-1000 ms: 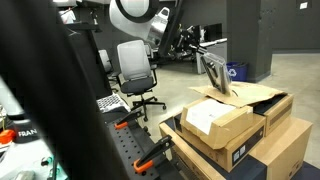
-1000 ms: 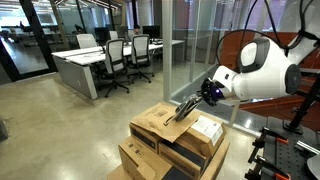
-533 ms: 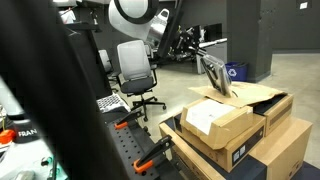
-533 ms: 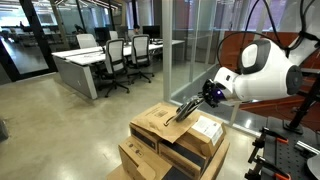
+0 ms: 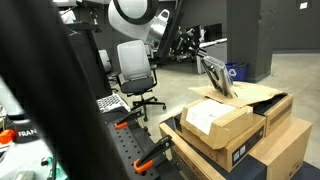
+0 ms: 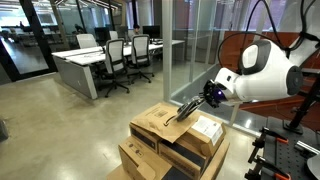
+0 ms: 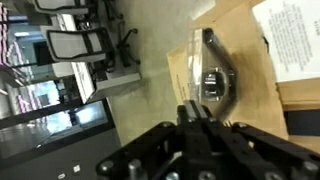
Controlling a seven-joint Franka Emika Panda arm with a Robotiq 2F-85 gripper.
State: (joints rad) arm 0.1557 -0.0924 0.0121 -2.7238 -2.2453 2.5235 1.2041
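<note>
Pack (image 7: 210, 75), clear plastic with something dark and curved inside, is held in the end effector, tilted on the brown top of a box (image 7: 258, 88). In the wrist view the end effector's fingers are pressed together with the thin edge of the pack between them. The tips sit on the edge of the pack. In both exterior views the end effector (image 5: 221, 88) (image 6: 181, 112) slants down above the topmost of a stack of boxes (image 6: 150, 125), beside a white label (image 6: 205, 128).

As I judge it, part is done so far: the pack is already gripped and tilted, its lower edge resting on the box.

Both exterior views let me pick out the pack. The wrist picture is blurred, so its contents stay a guess. A dark post (image 5: 85, 110) in the foreground blocks much of one exterior view, and the arm (image 6: 265, 70) runs off the frame.
</note>
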